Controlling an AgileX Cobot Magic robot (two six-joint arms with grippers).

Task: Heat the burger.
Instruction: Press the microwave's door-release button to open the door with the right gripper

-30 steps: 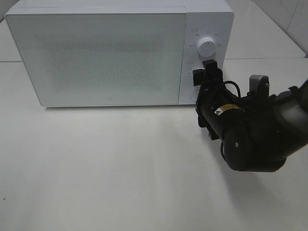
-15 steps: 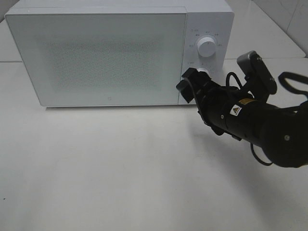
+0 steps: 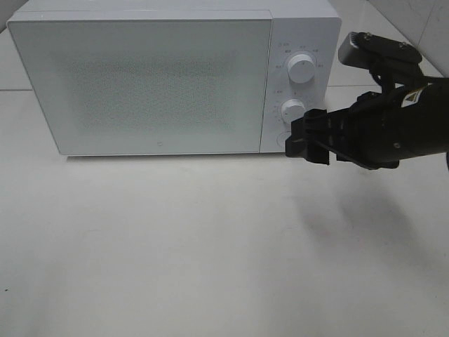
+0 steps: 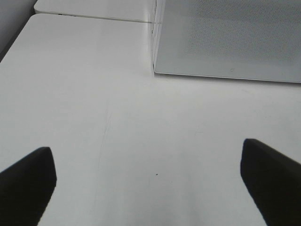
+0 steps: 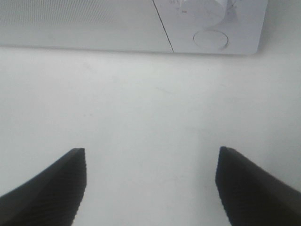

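Overhead: right gripper hung at right front corner of microwave.
Left wrist: only here left gripper showed, spread wide, empty.
Right wrist: jaws apart, empty.
Burger: unseen; place untellable.

We find the microwave standing along the back of the tabletop, its door shut flat and walling off that side. In front of it the white surface lies open across the whole width. Our right end effector, jaws spread, hangs just before the control panel and crowds that corner. The left end effector has only bare tabletop between its fingers.
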